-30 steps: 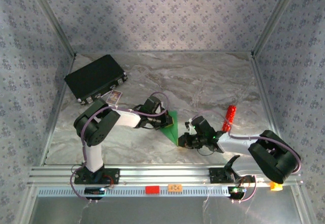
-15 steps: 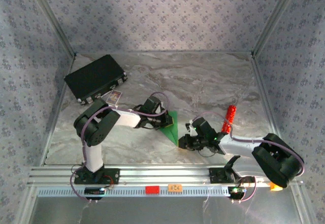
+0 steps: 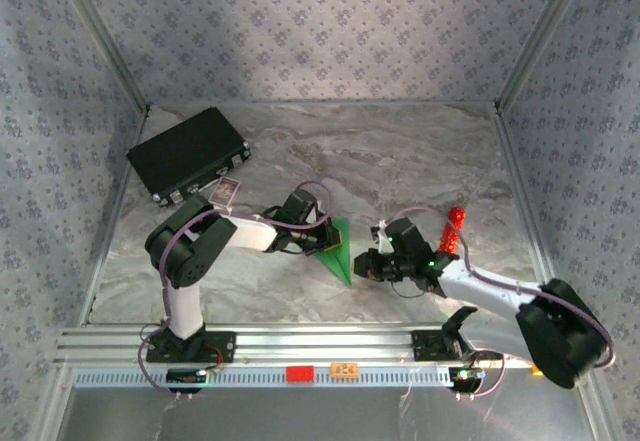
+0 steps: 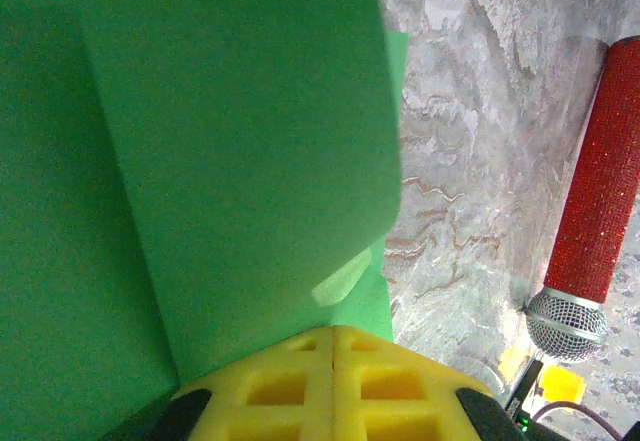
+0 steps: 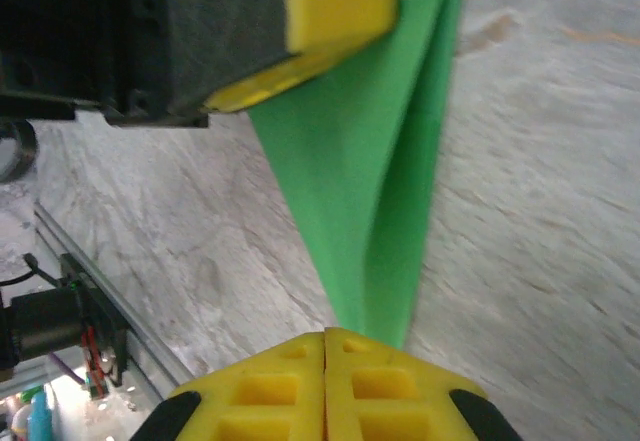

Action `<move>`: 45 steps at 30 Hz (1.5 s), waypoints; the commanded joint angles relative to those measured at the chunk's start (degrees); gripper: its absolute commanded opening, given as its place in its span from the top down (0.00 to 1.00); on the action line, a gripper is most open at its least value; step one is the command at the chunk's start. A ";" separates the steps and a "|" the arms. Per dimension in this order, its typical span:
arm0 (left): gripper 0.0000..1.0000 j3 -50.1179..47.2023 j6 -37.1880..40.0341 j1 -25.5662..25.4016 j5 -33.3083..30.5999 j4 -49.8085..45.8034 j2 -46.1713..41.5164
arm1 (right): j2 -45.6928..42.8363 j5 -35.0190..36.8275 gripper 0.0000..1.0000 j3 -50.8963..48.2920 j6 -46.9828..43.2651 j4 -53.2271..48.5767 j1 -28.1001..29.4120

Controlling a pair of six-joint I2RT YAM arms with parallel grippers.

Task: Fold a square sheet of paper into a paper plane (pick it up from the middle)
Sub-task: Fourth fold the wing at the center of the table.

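The left claw (image 4: 333, 339) is pressing its jaws together on the folded green sheet of paper (image 4: 230, 161), which is spreading out directly ahead of it. A red cylinder (image 4: 603, 191) is lying off to the side of this claw on the marble surface (image 4: 470, 111). The right claw (image 5: 325, 341) is shut but empty, raised clear of the narrow point of the same sheet, so only the left claw is holding the paper.

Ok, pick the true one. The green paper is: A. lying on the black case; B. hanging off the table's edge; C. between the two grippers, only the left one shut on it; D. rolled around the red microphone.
C: the green paper sits between the left gripper and the right gripper, and only the left wrist view shows jaws closed on it.
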 commanded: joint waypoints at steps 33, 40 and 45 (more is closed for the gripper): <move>0.98 -1.19 -0.20 -0.10 -3.25 -1.11 1.42 | 17.30 -0.68 0.94 -2.69 4.73 12.29 4.25; 0.98 -1.60 -0.45 0.00 -3.45 -0.94 1.49 | 12.89 -0.21 0.93 -5.54 4.77 10.14 5.16; 0.98 -1.59 -0.64 0.08 -3.53 -0.76 1.57 | 9.55 -0.54 0.93 -7.08 4.11 7.04 6.24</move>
